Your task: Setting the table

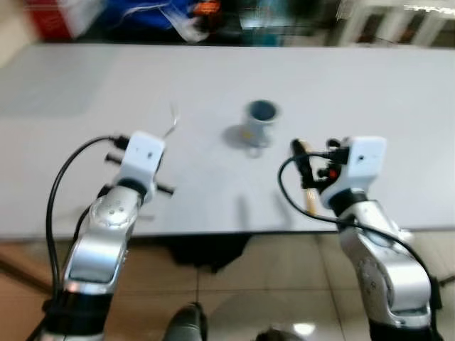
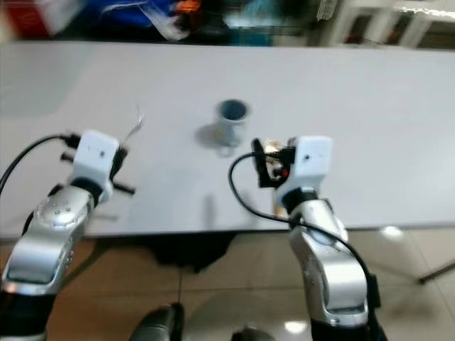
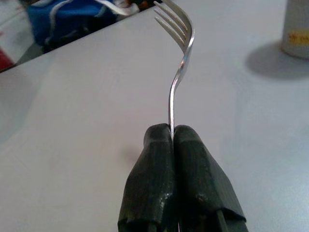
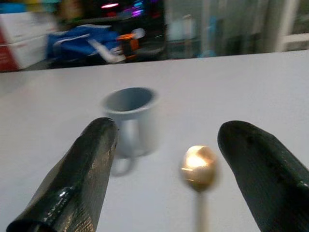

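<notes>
Nearest, the left tool (image 3: 174, 140) is pressed tight on a fork (image 3: 178, 72) by its handle, tines raised over the bench (image 1: 370, 85); the thin, stiff, slippery steel looks best held there; the right tool (image 4: 166, 159) is spread around a gold spoon (image 4: 199, 166) lying on the bench; beyond stands a mug (image 1: 260, 122).

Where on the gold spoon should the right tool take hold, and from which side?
Probably the slim handle of the gold spoon, approached from the table's near edge. It lies flat between the open right tool, bowl pointing toward the grey mug, leaving the handle nearest.
</notes>
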Robot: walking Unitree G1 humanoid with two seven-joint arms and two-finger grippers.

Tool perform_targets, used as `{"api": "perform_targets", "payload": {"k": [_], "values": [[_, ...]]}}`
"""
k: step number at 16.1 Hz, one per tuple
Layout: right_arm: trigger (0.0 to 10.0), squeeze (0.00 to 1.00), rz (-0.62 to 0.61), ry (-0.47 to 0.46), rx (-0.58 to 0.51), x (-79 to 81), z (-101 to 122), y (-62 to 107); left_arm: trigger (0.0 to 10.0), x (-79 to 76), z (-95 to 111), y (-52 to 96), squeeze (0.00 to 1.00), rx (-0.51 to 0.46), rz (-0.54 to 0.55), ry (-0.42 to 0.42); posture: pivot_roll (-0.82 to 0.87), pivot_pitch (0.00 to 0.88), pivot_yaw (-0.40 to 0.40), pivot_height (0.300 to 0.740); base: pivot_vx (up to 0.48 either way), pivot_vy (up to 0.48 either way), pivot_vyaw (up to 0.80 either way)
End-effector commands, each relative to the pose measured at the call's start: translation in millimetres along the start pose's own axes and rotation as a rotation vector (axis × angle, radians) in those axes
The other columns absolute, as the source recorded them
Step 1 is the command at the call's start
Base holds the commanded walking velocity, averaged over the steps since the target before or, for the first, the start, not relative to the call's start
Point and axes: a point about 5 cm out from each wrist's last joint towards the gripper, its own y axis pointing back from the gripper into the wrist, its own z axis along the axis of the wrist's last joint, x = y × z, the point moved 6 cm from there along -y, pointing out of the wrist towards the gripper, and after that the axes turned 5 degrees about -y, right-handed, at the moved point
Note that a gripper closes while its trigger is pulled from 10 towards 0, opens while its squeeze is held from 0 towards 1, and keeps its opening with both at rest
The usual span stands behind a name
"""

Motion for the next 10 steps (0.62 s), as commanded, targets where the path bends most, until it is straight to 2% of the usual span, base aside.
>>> {"api": "perform_targets", "payload": {"k": [1, 2, 3, 4, 6, 8, 10], "values": [[10.0, 0.00, -0.025, 0.000, 0.007, -5.9, 0, 4.7, 10.0, 3.5, -3, 0.5, 0.00, 0.027, 0.025, -0.039, 0.06, 0.115, 0.004, 0.740, 0.000, 0.000, 0.00], [10.0, 0.00, -0.010, -0.003, 0.017, -2.9, -2, 6.4, 10.0, 10.9, -11, 0.5, 0.00, 0.068, 0.056, -0.077, 0.06, 0.111, 0.003, 0.740, 0.000, 0.000, 0.00], [10.0, 0.00, 0.064, -0.005, 0.035, 9.5, -5, 9.4, 10.0, 21.3, -19, 0.0, 0.00, 0.102, 0.098, -0.165, 0.06, 0.112, 0.002, 0.740, 0.000, 0.000, 0.00], [10.0, 0.00, 0.152, -0.037, 0.031, 24.0, -4, 13.6, 10.0, 28.5, -26, 0.1, 0.00, 0.137, 0.133, -0.214, 0.06, 0.111, 0.002, 0.740, 0.000, 0.000, 0.00], [10.0, 0.00, 0.340, -0.056, 0.107, 49.6, -13, 26.7, 10.0, 44.8, -42, -1.7, 0.00, 0.223, 0.214, -0.263, 0.05, 0.117, -0.010, 0.740, 0.000, 0.000, 0.00], [10.0, 0.00, 0.399, -0.029, 0.133, 55.5, -16, 31.3, 10.0, 47.5, -48, -3.2, 0.00, 0.253, 0.240, -0.271, 0.05, 0.123, -0.015, 0.740, 0.000, 0.000, 0.00], [10.0, 0.00, 0.444, -0.022, 0.149, 60.4, -17, 35.3, 10.0, 39.1, -49, -4.2, 0.00, 0.257, 0.222, -0.305, 0.04, 0.130, -0.015, 0.740, 0.000, 0.000, 0.00]]}}
